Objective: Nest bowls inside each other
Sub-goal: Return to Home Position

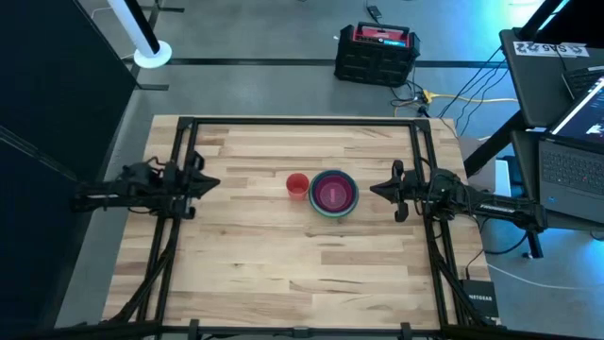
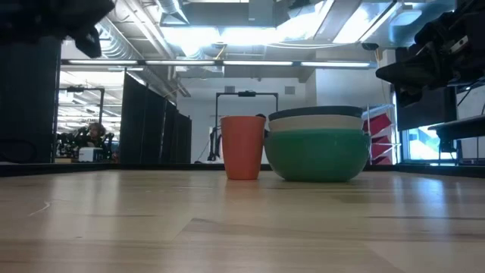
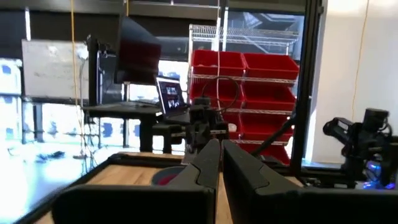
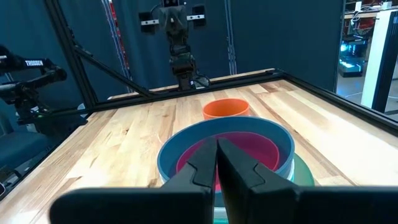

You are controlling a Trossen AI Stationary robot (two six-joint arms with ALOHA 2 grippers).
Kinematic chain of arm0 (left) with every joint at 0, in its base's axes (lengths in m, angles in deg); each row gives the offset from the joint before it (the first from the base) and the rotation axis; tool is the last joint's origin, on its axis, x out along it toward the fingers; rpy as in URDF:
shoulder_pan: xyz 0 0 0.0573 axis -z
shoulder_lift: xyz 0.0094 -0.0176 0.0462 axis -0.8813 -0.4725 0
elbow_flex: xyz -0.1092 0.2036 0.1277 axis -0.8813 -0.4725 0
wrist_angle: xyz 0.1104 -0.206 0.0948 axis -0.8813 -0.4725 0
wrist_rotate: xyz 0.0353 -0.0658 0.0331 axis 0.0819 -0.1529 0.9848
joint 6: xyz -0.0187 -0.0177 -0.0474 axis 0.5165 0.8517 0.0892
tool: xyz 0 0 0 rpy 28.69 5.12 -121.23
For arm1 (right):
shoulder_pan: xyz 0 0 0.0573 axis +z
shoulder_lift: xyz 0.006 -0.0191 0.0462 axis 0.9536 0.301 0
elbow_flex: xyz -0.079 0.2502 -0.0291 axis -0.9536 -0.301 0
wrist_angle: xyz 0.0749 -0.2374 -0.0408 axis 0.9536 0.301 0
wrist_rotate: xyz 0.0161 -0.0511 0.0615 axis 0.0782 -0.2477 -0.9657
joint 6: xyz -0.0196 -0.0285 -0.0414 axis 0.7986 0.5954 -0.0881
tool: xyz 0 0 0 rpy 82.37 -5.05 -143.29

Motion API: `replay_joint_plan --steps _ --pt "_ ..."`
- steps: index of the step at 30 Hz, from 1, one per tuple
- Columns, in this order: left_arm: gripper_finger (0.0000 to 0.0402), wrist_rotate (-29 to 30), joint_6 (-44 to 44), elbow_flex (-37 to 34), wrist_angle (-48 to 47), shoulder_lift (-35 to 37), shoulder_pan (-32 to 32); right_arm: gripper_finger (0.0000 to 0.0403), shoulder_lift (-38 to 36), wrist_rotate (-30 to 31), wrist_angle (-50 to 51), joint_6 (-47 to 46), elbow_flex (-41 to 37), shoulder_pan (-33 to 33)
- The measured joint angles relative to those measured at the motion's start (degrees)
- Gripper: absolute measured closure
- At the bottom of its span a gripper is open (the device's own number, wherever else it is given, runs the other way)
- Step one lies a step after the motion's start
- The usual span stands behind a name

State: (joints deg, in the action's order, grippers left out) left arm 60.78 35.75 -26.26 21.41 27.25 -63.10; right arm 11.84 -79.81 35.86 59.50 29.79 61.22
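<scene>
Four-colour set on show: the bowls [image 1: 333, 194] are being displayed nested into one upright stack, which is being carried by the desk [image 1: 283, 274] near its middle, just beside an orange cup [image 1: 297, 184], on the right arm's side of it. The pink bowl [image 4: 261, 146] is being held innermost, with its hollow being left open to the view from above. It is being ringed by the dark teal-blue bowl [image 4: 171, 155], whose rim is being seen as the topmost dark band at desk level. The white bowl [image 2: 316, 121] is being shown as a pale band beneath it. The green bowl [image 2: 317, 155] is being used as the base, its rounded wall being fully exposed and its bottom being set flat on the wood.
</scene>
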Motion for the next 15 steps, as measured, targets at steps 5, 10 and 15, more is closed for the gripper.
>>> replay_joint_plan --steps 5,10,15 --pt "0.0402 0.1 -2.1 -4.4 3.4 0.8 -0.2 0.0402 0.0 0.0 0.0 0.0 0.0 0.0" --pt "0.0402 0.3 -3.9 -8.5 6.7 1.4 -0.7 0.0402 0.0 0.0 0.0 0.0 0.0 0.0" --pt "0.0402 0.3 -5.2 -10.5 7.9 1.4 -2.2 0.0402 0.0 0.0 0.0 0.0 0.0 0.0"
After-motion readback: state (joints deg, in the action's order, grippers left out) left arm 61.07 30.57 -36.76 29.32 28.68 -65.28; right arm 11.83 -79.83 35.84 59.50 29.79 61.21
